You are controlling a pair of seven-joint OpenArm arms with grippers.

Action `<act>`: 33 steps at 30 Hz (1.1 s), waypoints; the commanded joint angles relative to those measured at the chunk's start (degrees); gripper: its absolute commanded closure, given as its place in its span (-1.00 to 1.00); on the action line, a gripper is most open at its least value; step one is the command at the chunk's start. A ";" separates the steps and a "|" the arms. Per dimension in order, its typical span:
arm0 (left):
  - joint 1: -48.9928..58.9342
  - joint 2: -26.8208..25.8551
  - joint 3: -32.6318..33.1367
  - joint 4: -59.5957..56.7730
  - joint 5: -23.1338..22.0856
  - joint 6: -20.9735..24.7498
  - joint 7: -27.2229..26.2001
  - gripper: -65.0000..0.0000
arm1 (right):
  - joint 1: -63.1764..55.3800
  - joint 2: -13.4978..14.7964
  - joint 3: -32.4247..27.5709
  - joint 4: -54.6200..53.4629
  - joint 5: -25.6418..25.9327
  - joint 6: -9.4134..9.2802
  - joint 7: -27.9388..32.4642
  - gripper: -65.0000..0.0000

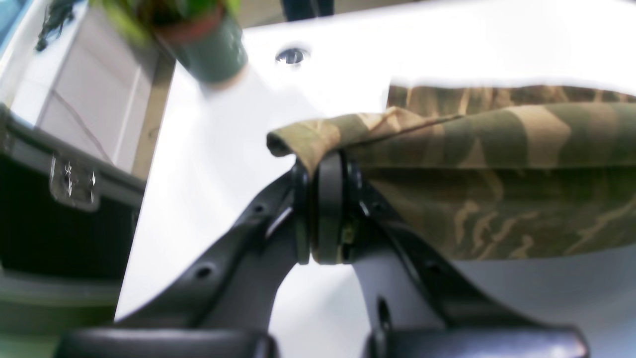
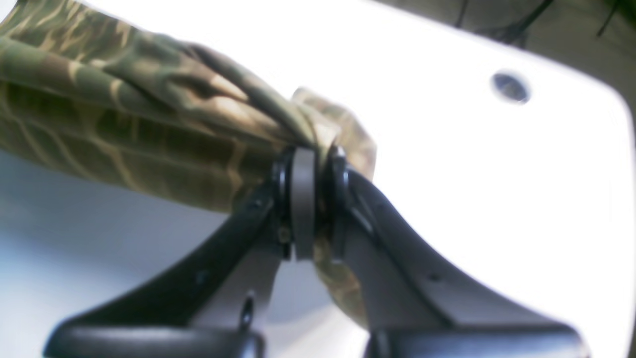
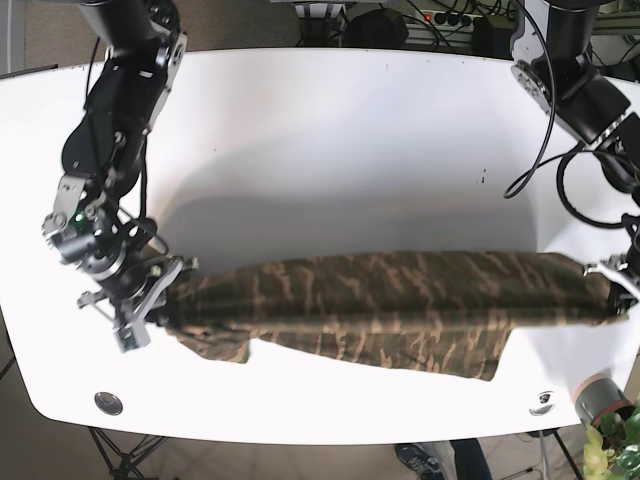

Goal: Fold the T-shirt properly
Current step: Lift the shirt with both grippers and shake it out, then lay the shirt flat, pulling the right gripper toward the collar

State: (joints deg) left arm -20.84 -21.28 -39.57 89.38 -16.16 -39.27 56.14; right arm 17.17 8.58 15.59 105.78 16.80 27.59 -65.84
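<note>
The camouflage T-shirt [image 3: 390, 305] is stretched in a long band across the near part of the white table [image 3: 330, 150], lifted at both ends. My left gripper [image 1: 325, 209] is shut on one end of the T-shirt [image 1: 497, 169], at the base view's right edge [image 3: 612, 292]. My right gripper [image 2: 308, 199] is shut on the other end of the T-shirt [image 2: 149, 119], at the base view's left [image 3: 165, 290]. A loose part of the cloth hangs down near the front [image 3: 470, 355].
A potted plant [image 3: 605, 405] stands by the table's near right corner; it also shows in the left wrist view [image 1: 203, 35]. A dark case [image 1: 54, 214] sits beside the table. Round holes [image 3: 107, 402] mark the table's near corners. Cables [image 3: 550, 170] hang along the right arm.
</note>
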 commanded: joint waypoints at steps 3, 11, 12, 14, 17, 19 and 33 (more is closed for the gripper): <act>2.42 -1.45 -1.35 1.21 0.47 0.19 -1.33 1.00 | -3.41 -2.64 0.36 4.51 -0.14 -0.21 1.27 0.94; 10.69 -1.45 -3.46 5.34 0.47 -0.16 -1.50 1.00 | -13.52 -5.46 0.54 7.32 3.03 -0.21 1.27 0.94; 11.57 -1.45 -3.64 5.69 0.47 -0.73 -1.59 1.00 | -14.93 -5.46 0.62 7.32 4.79 -0.21 1.18 0.94; 12.97 -1.54 -3.72 5.78 0.56 -0.73 -1.59 1.00 | -17.39 -5.55 1.42 7.32 8.21 -0.21 1.01 0.94; 15.26 -1.62 -5.13 5.78 0.91 -0.73 -1.59 1.00 | -21.26 -5.63 2.65 7.32 13.49 -0.30 1.01 0.94; 16.93 -1.62 -7.42 5.78 1.00 -0.73 -1.59 1.00 | -23.98 -5.63 2.73 7.32 16.13 -0.30 1.01 0.94; 24.14 -2.68 -12.16 5.61 0.91 -0.73 -1.77 1.00 | -34.53 -1.59 -2.01 7.32 22.81 -0.30 1.01 0.94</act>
State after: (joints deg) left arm 3.79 -22.11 -50.06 94.00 -14.90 -40.38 55.77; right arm -17.61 5.56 14.50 111.96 37.56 27.05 -66.24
